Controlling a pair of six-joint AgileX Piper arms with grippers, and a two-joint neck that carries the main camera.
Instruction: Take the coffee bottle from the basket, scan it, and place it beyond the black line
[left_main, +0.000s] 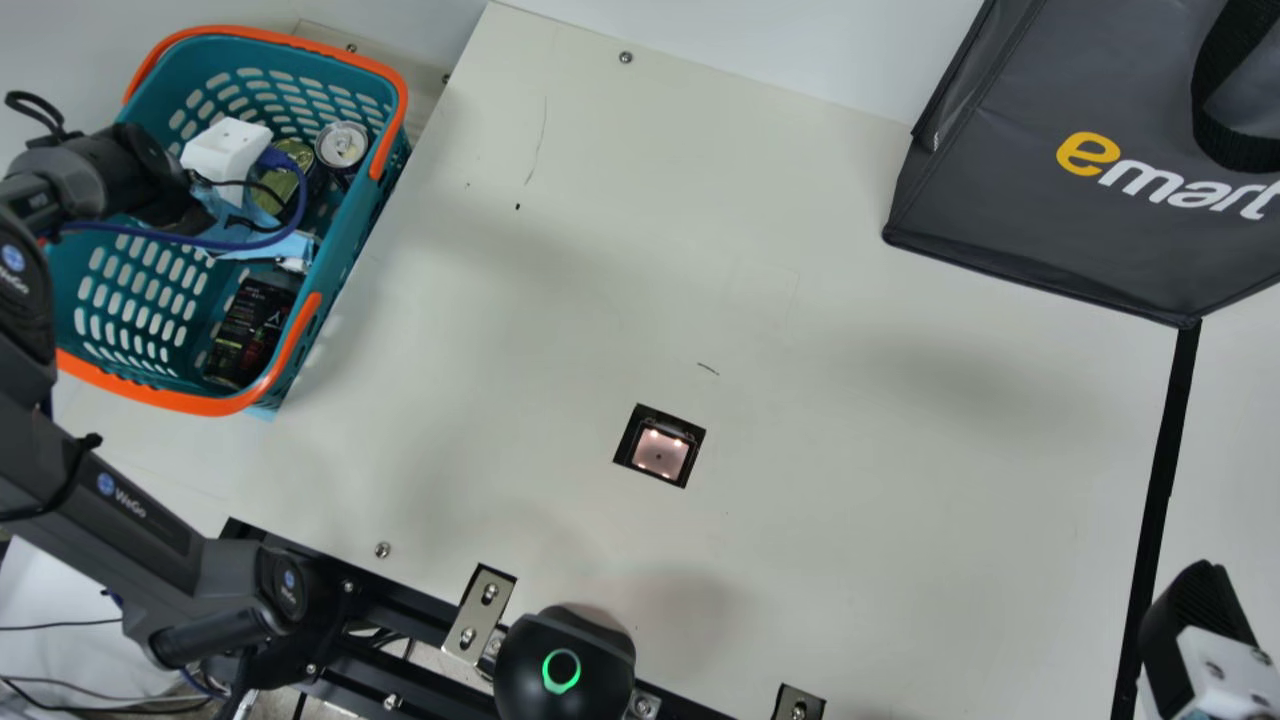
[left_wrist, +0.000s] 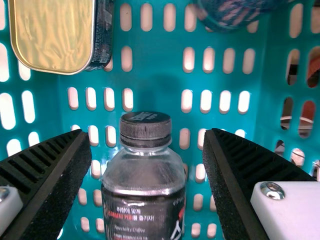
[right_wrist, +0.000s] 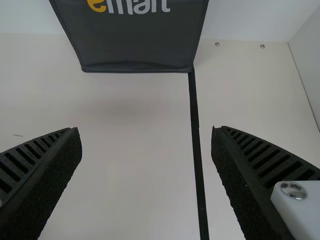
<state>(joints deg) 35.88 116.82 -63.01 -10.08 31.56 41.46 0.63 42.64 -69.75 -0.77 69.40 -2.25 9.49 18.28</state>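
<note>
A clear plastic coffee bottle with a black cap and black label (left_wrist: 145, 172) sits inside a teal perforated plastic basket with an orange rim (left_main: 190, 403), at the left of your main view. Your left tool (left_main: 228, 160) reaches down into the basket; in its wrist view, its two black ribbed fingers stand wide, one on each side of the bottle, with gaps between them and it. Near the bottle in the basket are a gold-lidded tin (left_wrist: 52, 32) and a round silver-topped can (left_main: 342, 146). Beside the basket spreads the cream desk (left_main: 850, 500), with a lit, black-framed square scanner window (left_main: 660, 452) set into it. Farther right, a black line (left_main: 1160, 480) crosses the desk, ending at the bottom corner of a dark grey bag with a black strap (left_main: 1020, 230). Your right tool (left_main: 1190, 625), at the main view's lower right corner, is wide open above the desk.
</note>
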